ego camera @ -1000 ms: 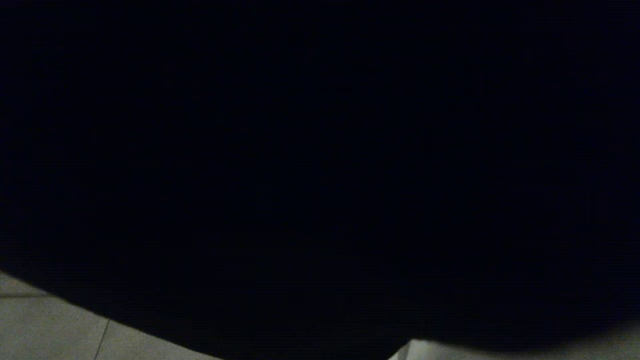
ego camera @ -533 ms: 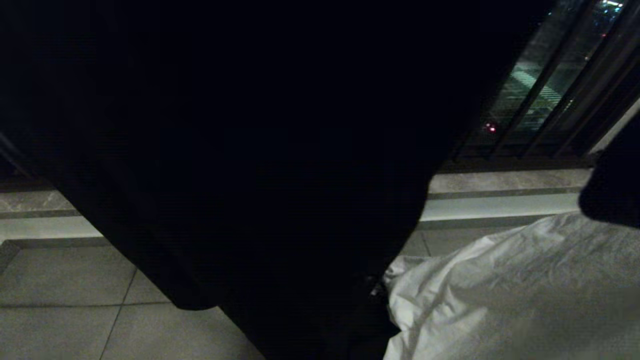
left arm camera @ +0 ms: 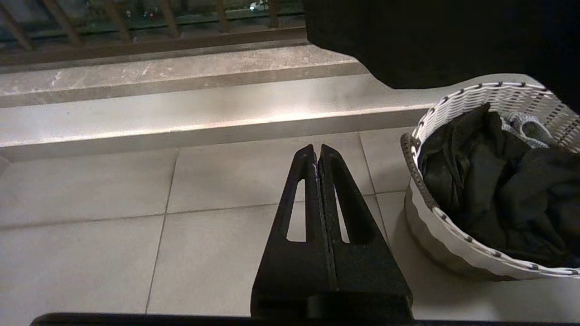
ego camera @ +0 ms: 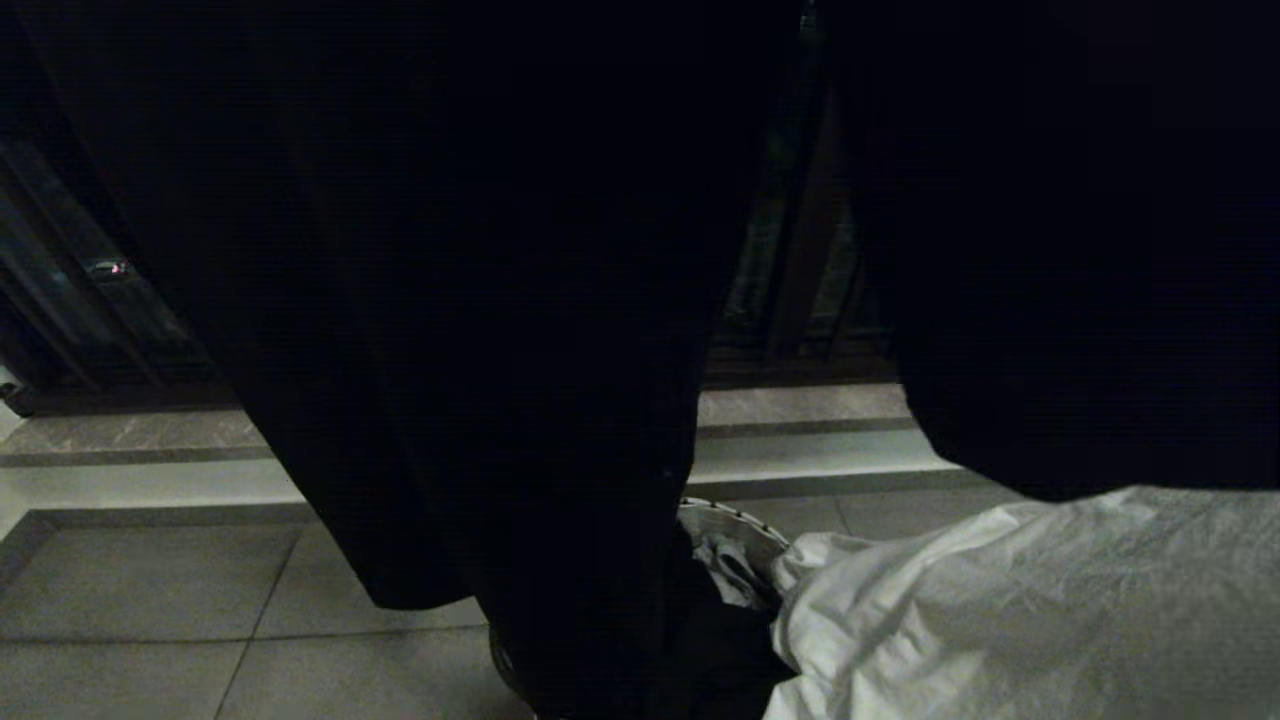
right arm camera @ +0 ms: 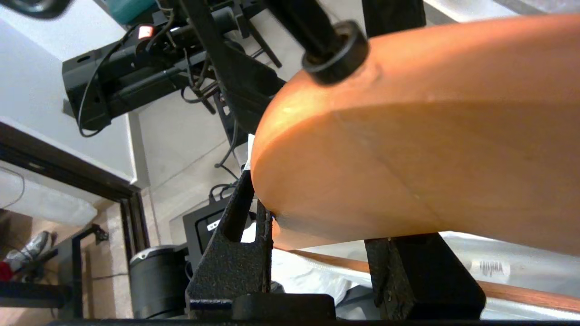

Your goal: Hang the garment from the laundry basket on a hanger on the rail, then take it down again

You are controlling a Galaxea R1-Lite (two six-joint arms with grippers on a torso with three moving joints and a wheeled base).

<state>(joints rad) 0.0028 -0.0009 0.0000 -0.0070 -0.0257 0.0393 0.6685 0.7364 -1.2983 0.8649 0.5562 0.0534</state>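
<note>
Laundry basket (left arm camera: 457, 253) holds dark clothes (left arm camera: 494, 190); right jaws grip wooden hanger (right arm camera: 417, 149), left jaws closed, empty.

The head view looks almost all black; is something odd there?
Yes. Dark cloth hangs right in front of that camera, hiding most of the scene; only floor tiles, parts of the barred window and its sill, a white sheet and a sliver of the laundry basket show.

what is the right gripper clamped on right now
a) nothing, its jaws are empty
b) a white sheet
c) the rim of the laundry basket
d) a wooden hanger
d: in the right wrist view the right gripper has a finger on either side of the orange-brown wooden hanger.
</note>
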